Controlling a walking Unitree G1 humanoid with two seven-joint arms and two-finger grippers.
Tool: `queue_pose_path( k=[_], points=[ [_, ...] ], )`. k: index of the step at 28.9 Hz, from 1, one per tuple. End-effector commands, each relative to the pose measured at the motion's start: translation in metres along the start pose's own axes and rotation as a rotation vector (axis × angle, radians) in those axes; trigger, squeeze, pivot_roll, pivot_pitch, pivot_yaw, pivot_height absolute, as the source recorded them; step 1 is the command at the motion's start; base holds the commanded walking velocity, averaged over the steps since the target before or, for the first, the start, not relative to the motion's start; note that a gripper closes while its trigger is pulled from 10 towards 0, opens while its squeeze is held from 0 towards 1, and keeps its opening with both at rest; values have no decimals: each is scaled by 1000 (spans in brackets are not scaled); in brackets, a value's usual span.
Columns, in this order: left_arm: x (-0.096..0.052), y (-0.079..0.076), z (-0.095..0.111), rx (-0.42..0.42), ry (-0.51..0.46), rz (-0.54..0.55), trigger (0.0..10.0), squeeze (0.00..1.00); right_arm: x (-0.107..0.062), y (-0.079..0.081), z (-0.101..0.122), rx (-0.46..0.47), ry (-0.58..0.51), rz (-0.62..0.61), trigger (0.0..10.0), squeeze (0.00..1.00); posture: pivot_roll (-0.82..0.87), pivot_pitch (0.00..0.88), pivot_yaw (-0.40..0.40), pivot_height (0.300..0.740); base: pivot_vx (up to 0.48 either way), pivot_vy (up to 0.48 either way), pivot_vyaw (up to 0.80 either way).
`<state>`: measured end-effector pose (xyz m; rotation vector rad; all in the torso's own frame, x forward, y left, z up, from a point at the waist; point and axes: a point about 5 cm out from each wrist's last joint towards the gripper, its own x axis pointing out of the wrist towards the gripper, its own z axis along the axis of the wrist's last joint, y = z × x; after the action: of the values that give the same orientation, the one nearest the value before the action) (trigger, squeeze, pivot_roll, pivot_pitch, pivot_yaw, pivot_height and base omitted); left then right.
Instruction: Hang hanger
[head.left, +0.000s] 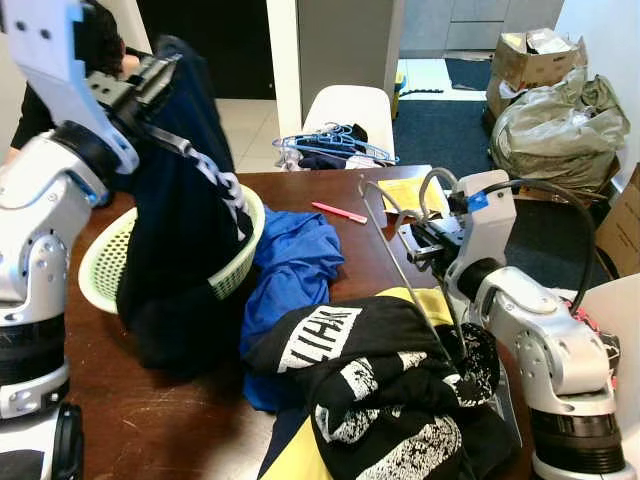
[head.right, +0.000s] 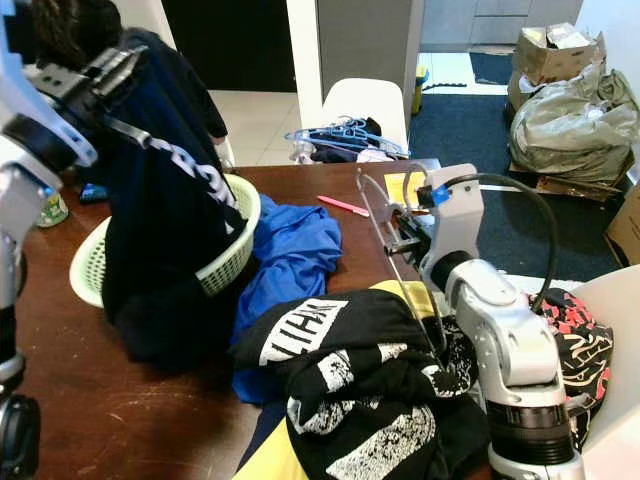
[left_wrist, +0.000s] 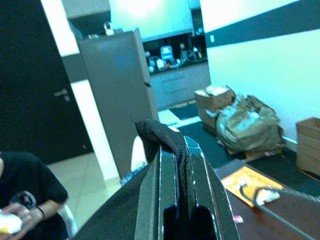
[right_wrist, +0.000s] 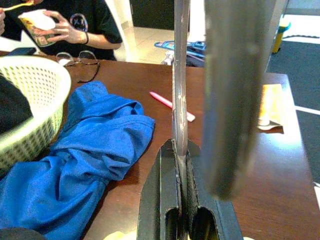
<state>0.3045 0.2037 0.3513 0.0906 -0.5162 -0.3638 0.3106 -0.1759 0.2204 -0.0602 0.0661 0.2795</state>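
Observation:
My left gripper (head.left: 160, 72) is raised at the table's left, shut on the top of a dark navy garment (head.left: 180, 220) with white lettering. The cloth hangs down over a pale green basket (head.left: 100, 265). In the left wrist view the fingers (left_wrist: 167, 175) pinch the dark fabric (left_wrist: 160, 132). My right gripper (head.left: 415, 240) is over the table's right side, shut on the thin wire of a grey hanger (head.left: 400, 270). The hanger stands tilted, its lower end on a black and white garment (head.left: 370, 390). The right wrist view has the wire (right_wrist: 179, 75) clamped between the fingers.
A blue shirt (head.left: 295, 265) lies mid-table beside the basket. A pink pen (head.left: 338, 212) and a yellow paper (head.left: 405, 192) lie further back. A white chair (head.left: 345, 110) behind holds several hangers. A person (right_wrist: 65, 22) sits at the far left. Bags and boxes (head.left: 555, 110) stand at the back right.

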Motion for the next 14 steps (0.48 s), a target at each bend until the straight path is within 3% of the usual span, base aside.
queue_pose_path(
  k=[1, 8, 9, 10, 11, 14],
  points=[
    [-5, -1, 7, -31, -16, 6, 0, 0, 1, -1, -10, 14, 29, -5, 10000, 0, -21, 19, 80, 740, 0, 0, 0],
    [-3, -3, 41, -77, -128, -37, 0, 0, 5, 1, -11, 21, 27, -1, 10000, 0, -3, 16, 78, 740, 0, 0, 0],
    [-3, -4, 48, -77, -148, -45, 431, 0, 6, 2, -12, 24, 27, 2, 10000, 0, 3, 14, 76, 740, 0, 0, 0],
    [-3, -5, 51, -78, -153, -45, 8980, 0, 7, 3, -13, 25, 26, 4, 10000, 0, 3, 14, 76, 740, 0, 0, 0],
    [-2, -7, 52, -90, -158, -41, 10000, 0, 7, 5, -13, 29, 24, 9, 10000, 0, 5, 12, 77, 740, 0, 0, 0],
    [-1, -11, 52, -101, -156, -36, 10000, 0, 8, 7, -14, 34, 21, 14, 10000, 0, 7, 7, 77, 740, 0, 0, 0]
  ],
)
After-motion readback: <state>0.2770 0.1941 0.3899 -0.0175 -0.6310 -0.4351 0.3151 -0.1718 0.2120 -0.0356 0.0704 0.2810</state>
